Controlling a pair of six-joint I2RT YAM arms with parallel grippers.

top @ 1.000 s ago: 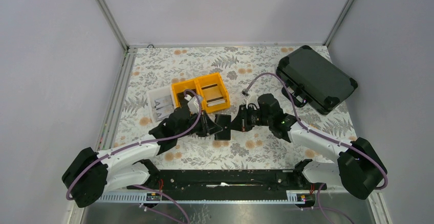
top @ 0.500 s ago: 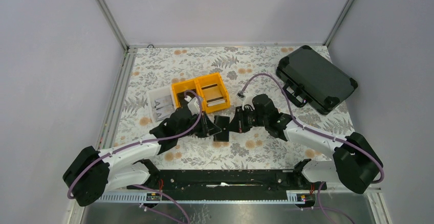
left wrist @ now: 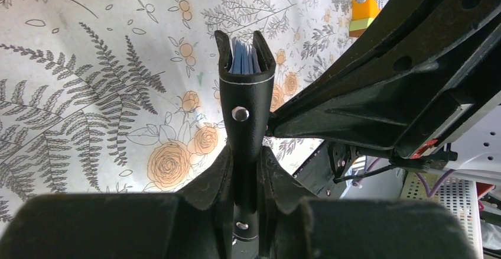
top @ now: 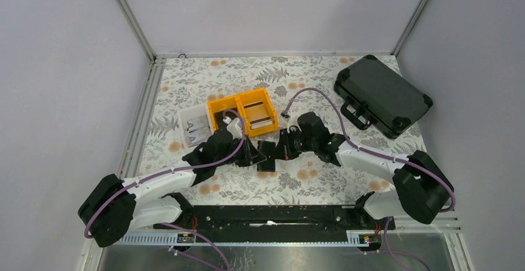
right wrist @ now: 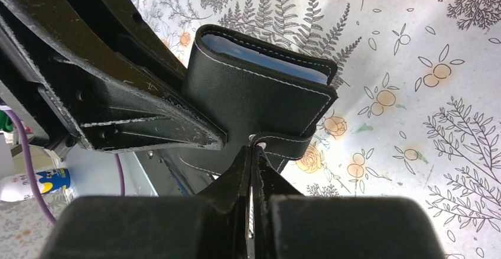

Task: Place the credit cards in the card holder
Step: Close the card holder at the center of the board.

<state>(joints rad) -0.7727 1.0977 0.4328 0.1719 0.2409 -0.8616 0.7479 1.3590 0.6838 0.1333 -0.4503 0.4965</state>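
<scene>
Black card holder (left wrist: 245, 102) extends lengthwise from left hand (left wrist: 245, 173).

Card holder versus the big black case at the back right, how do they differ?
The card holder is small; the case is far larger. The card holder is held by the left hand and the right hand; the case lies flat on the table, untouched. The card holder shows white stitching; the case has latches. Both are black.
</scene>
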